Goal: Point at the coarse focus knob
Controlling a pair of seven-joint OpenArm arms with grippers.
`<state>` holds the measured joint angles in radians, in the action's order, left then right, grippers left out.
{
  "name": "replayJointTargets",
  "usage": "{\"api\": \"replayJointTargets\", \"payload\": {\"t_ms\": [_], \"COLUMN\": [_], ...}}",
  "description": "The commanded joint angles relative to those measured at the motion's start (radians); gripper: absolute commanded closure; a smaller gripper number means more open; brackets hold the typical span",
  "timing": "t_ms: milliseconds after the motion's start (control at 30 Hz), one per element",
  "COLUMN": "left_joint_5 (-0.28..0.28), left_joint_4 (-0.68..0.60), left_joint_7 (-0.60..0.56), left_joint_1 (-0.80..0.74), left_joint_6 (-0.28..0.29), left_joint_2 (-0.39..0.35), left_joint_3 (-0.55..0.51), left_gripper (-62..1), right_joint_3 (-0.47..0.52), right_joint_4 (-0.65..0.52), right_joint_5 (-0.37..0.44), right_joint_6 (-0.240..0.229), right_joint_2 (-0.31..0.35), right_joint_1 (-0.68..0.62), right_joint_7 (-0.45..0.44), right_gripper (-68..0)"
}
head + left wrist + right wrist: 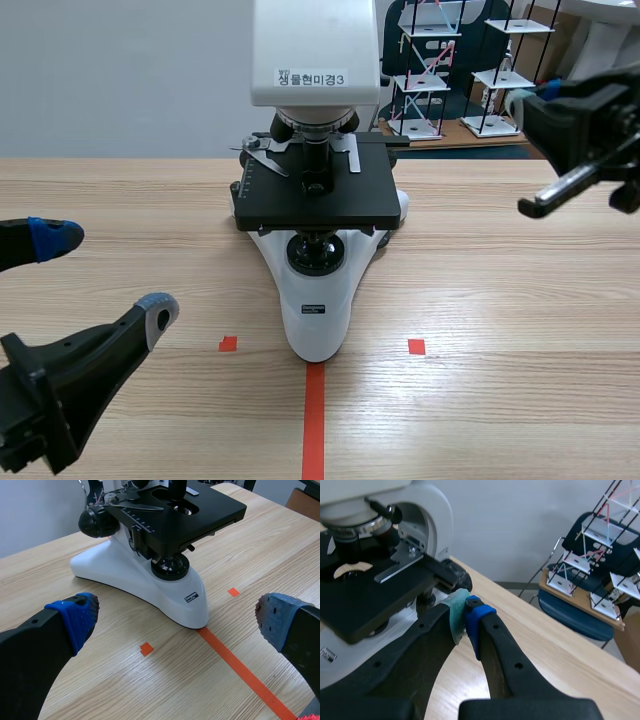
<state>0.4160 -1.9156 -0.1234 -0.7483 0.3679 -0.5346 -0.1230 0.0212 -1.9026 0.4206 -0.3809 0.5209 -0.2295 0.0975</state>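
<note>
A white microscope (pixel 320 300) with a black stage (pixel 318 190) stands mid-table. A dark focus knob (pixel 97 522) sticks out of its side in the left wrist view. My left gripper (pixel 105 275) rests open near the table's front left; in its own view the left gripper (pixel 177 625) has its fingers spread wide before the microscope's base (pixel 125 575). My right gripper (pixel 527 98) hangs raised at the back right. In the right wrist view that right gripper (pixel 466 611) is shut on nothing, pads together, its tip just short of a black knob (pixel 456 574) beside the stage.
Orange-red tape (pixel 313 420) runs from the microscope base to the table's front edge, with small squares either side. Wire-frame shelf models (pixel 440 70) stand on a wooden surface behind the table at the back right, above a blue seat (pixel 580 615).
</note>
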Motion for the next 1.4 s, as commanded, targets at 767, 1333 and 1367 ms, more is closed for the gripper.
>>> {"api": "replayJointTargets", "payload": {"t_ms": [767, 1333, 1367], "left_joint_5": [0.007, 0.007, 0.007], "left_joint_4": [-0.013, -0.013, -0.013], "left_joint_7": [-0.014, -0.014, -0.014], "left_joint_1": [-0.002, -0.002, -0.002], "left_joint_6": [0.0, 0.0, 0.0], "left_joint_2": [0.0, 0.0, 0.0], "left_joint_3": [-0.003, -0.003, -0.003], "left_gripper": [-62.3, -62.3, -62.3], "right_joint_3": [-0.285, -0.297, -0.297], "right_joint_4": [0.669, 0.717, 0.717], "right_joint_5": [0.022, 0.044, 0.044], "right_joint_6": [-0.167, -0.241, -0.241], "right_joint_2": [-0.116, -0.177, -0.177], "right_joint_1": [0.738, 0.811, 0.811], "right_joint_7": [0.138, 0.308, 0.308], "right_gripper": [0.2, 0.2, 0.2]}}
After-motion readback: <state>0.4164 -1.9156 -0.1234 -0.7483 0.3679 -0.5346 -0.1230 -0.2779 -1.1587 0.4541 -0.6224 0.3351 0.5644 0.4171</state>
